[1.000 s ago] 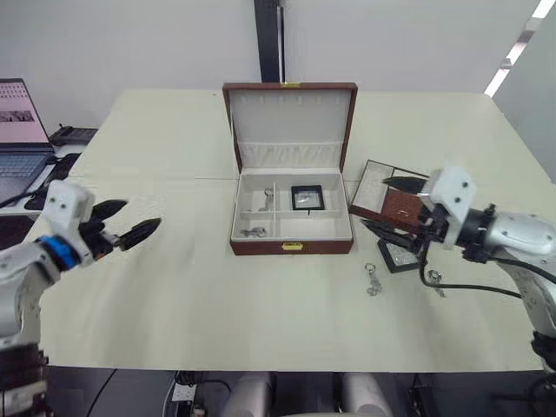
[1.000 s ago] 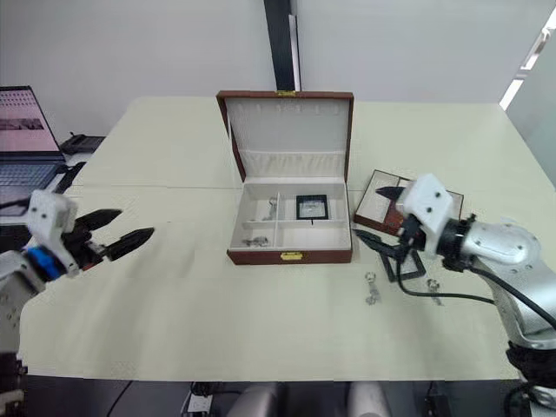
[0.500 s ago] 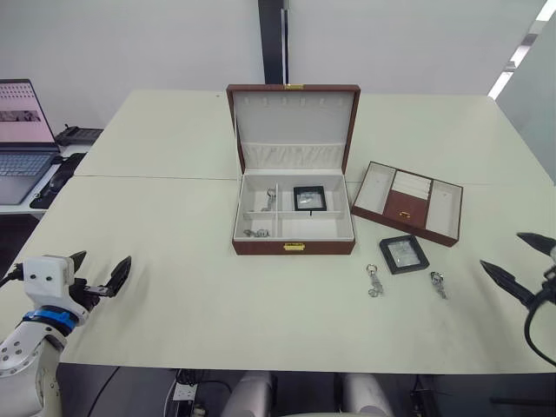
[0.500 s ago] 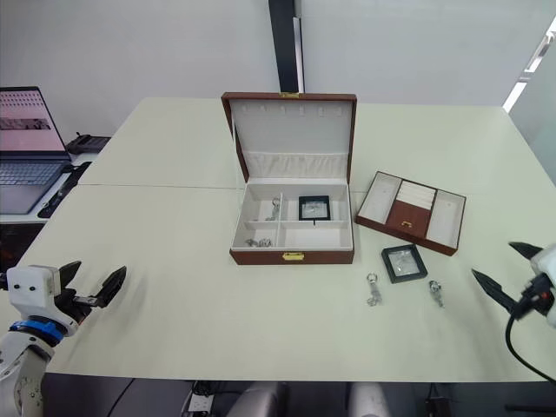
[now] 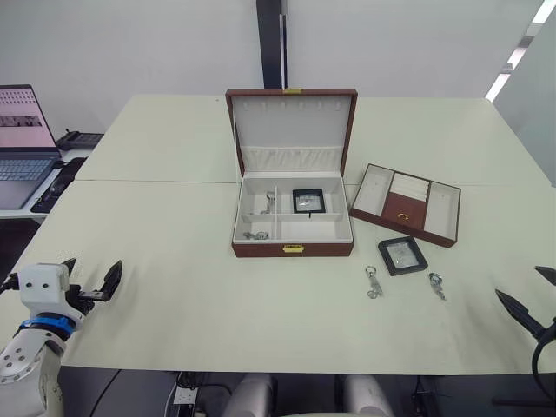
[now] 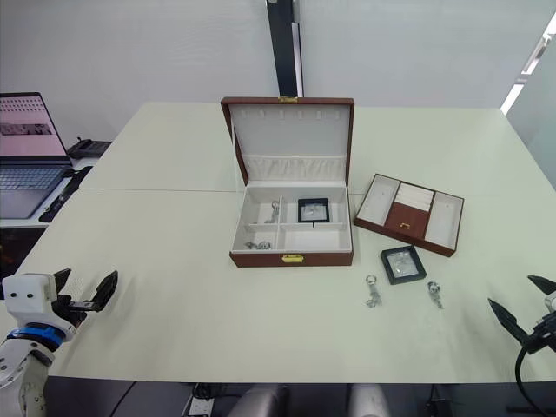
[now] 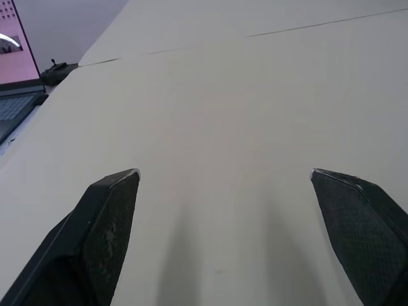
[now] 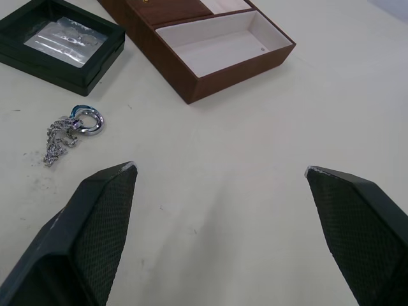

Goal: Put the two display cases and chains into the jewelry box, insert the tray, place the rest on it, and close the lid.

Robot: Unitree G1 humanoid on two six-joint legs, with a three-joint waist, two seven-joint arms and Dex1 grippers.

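Right gripper (image 6: 532, 306) hangs spread wide and empty at the table's (image 5: 174, 261) right front edge; left gripper (image 5: 91, 280) too, wide and empty at the left front corner. One display case (image 5: 308, 200) already sits in the jewelry box (image 5: 293, 248). The second display case (image 5: 403, 254) lies on the table between the tray (image 5: 406, 204) and the front edge, with the trinkets (image 5: 373, 280) beside it. Bring your right gripper down over its black frame, grip opposite edges and keep it level.

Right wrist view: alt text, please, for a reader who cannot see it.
The open right gripper hovers over the pale table, holding nothing. Beyond it lie a silvery trinket, a black display case and a corner of the brown tray.
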